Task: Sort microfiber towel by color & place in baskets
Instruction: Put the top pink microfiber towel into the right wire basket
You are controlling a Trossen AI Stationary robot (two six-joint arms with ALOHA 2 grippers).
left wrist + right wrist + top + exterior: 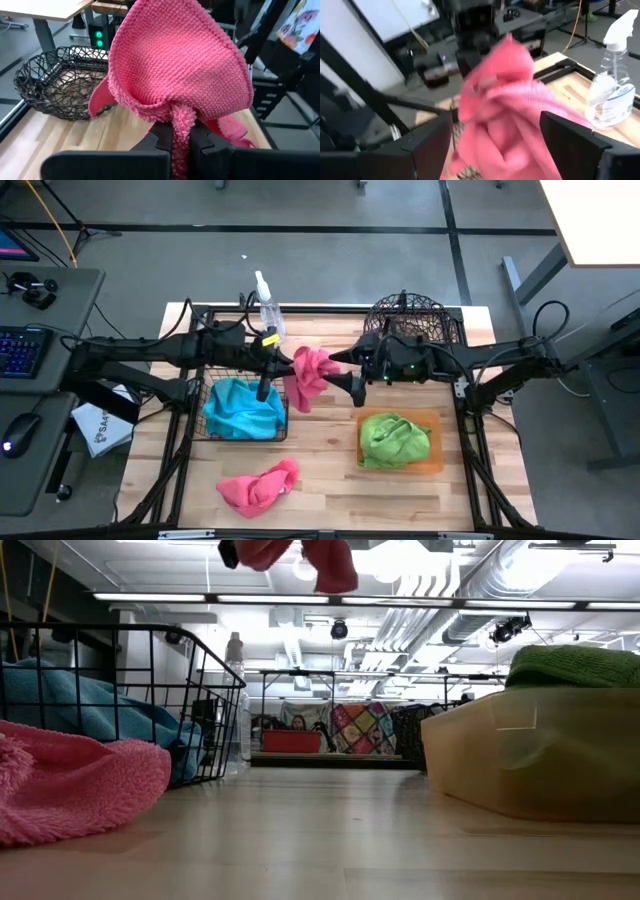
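A pink towel (308, 376) hangs in the air above the middle of the table, and my left gripper (289, 363) is shut on it, coming in from the table's left. My right gripper (343, 374) faces it from the right and is open, with one finger on each side of the towel (505, 125). A second pink towel (258, 487) lies crumpled on the table near the front edge. A blue towel (240, 408) lies in the black wire basket (282, 435). A green towel (393, 437) lies on the orange tray (437, 460). The round dark woven basket (415, 320) stands at the far right. My left gripper pinches a bunched fold of the pink towel (180, 131) between its two fingers, coming in nearly level from the table's left. The rest of the cloth spreads out beyond the fingertips and droops, clear of the table. My right gripper's fingers (570, 142) flank the towel; I cannot tell whether they touch it.
A clear spray bottle (268, 305) stands at the far edge behind the grippers. The black frame rails (185, 430) run along the table's left and right sides. Bare wood shows between the black basket and the orange tray and along the front right.
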